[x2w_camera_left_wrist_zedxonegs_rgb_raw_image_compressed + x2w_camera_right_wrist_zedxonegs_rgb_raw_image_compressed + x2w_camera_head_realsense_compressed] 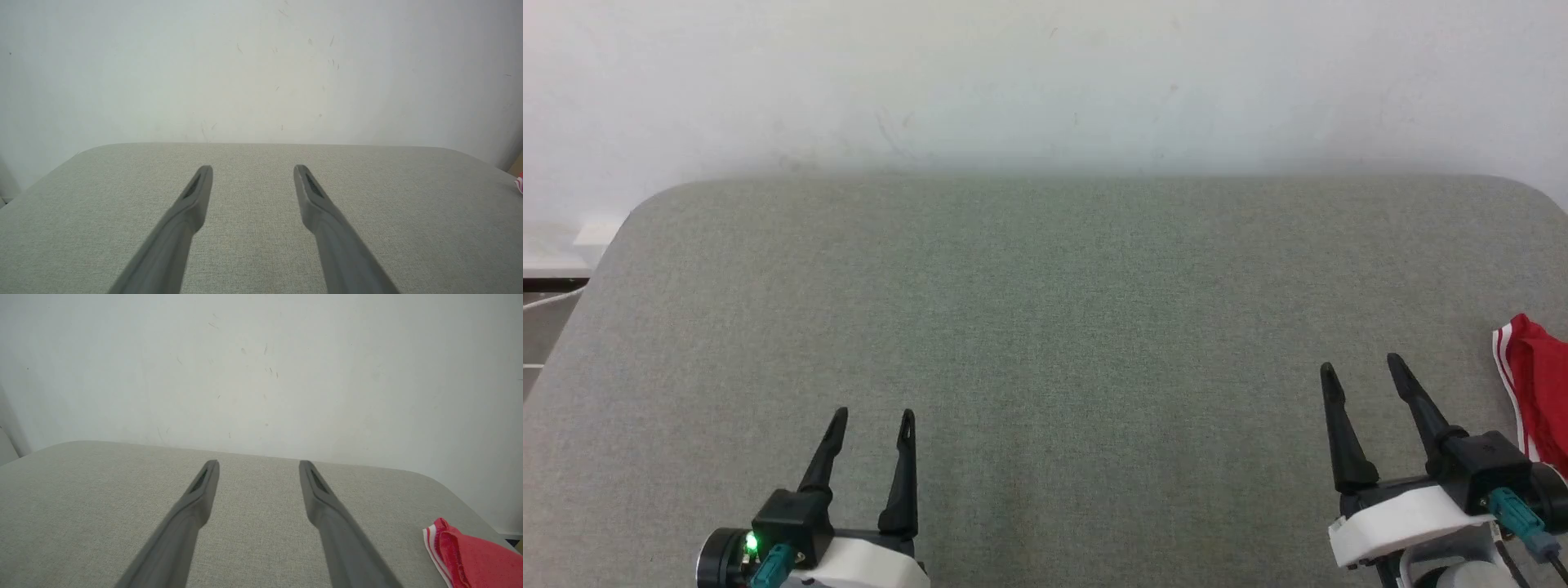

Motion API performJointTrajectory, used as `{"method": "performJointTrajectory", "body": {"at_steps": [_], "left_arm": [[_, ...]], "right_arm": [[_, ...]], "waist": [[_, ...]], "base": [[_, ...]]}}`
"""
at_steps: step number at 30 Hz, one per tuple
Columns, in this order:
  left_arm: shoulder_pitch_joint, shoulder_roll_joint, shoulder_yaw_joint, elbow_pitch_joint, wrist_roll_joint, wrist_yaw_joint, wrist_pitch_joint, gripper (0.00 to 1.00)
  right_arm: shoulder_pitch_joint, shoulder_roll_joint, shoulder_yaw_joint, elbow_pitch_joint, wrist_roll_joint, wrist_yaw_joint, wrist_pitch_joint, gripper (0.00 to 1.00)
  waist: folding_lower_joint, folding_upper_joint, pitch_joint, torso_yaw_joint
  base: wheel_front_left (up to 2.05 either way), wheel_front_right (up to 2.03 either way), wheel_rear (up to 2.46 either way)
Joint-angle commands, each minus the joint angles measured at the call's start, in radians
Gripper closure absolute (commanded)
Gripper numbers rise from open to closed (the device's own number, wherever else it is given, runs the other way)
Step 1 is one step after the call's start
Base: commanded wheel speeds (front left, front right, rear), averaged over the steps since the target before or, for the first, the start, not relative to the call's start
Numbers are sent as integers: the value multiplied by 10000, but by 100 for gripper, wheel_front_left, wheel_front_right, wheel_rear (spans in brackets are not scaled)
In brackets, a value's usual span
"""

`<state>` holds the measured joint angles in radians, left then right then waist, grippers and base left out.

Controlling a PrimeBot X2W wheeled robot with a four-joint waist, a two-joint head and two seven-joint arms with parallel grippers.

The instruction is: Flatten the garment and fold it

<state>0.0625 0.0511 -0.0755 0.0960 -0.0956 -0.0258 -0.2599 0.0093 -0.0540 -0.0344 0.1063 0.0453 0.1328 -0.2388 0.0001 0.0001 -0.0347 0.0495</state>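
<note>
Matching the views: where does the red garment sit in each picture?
Head view: garment at the right edge, on the table, just right of the right gripper.
Left wrist view: garment, a red sliver at the far right edge.
Right wrist view: garment in the lower right corner.
Shared landmark: the table's rounded far-right corner against the white wall.

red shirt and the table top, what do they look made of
Red shirt: soft matte cloth with limp folds and a red-and-white striped edge; probably a knit, the fibre can't be told.
Table top: seems covered in grey-green woven fabric, matte, with a fine speckled weave; what lies beneath is hidden.
</note>
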Motion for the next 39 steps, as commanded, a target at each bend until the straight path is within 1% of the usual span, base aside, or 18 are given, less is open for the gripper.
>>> {"method": "performJointTrajectory", "body": {"at_steps": [1, 5, 6, 39], "left_arm": [[98, 7, -11, 25, -2, -20, -19, 0], [124, 3, 42, -15, -79, -30, -19, 0], [0, 0, 39, -6, -73, -2, 1, 100], [-154, -3, 202, -230, 174, 62, 639, 100]], "right_arm": [[81, 36, 6, 15, 52, -21, -68, 0], [83, 36, 66, 77, 128, -21, -96, 0], [0, 2, 65, 59, 84, 0, -22, 100], [-25, 5, 127, -214, -51, -5, 581, 100]], "waist": [[-1, -1, -18, 0], [-1, -1, -77, -15], [-1, -1, -77, -13], [0, -1, 23, -130]], "base": [[0, 0, 0], [0, 0, 0], [0, 0, 0], [0, 0, 0]]}}
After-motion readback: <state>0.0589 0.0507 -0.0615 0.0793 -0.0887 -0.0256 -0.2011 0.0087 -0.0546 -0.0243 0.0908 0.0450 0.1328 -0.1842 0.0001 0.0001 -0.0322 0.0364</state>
